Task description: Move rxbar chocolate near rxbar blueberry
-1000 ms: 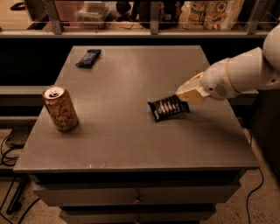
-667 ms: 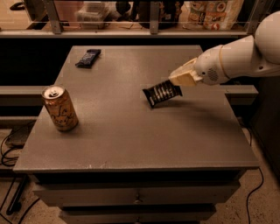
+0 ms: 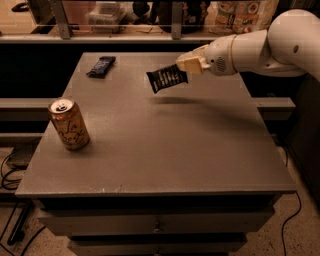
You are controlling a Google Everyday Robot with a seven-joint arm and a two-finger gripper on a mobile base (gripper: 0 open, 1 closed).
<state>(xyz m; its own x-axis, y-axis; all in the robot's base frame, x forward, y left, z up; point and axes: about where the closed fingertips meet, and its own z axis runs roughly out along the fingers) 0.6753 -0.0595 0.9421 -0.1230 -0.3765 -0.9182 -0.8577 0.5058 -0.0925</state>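
Observation:
The rxbar chocolate, a black wrapper with white stripes, hangs in the air above the middle-back of the grey table, casting a shadow below it. My gripper is shut on its right end, with the white arm reaching in from the right. The rxbar blueberry, a dark navy wrapper, lies flat near the table's back left corner, well to the left of the held bar.
A tan drink can stands upright near the table's left edge. A shelf with a rail and packaged goods runs behind the table. Drawers sit under the tabletop at the front.
My gripper has lifted the chocolate bar off the table and carried it left and toward the back, closer to the blueberry bar.

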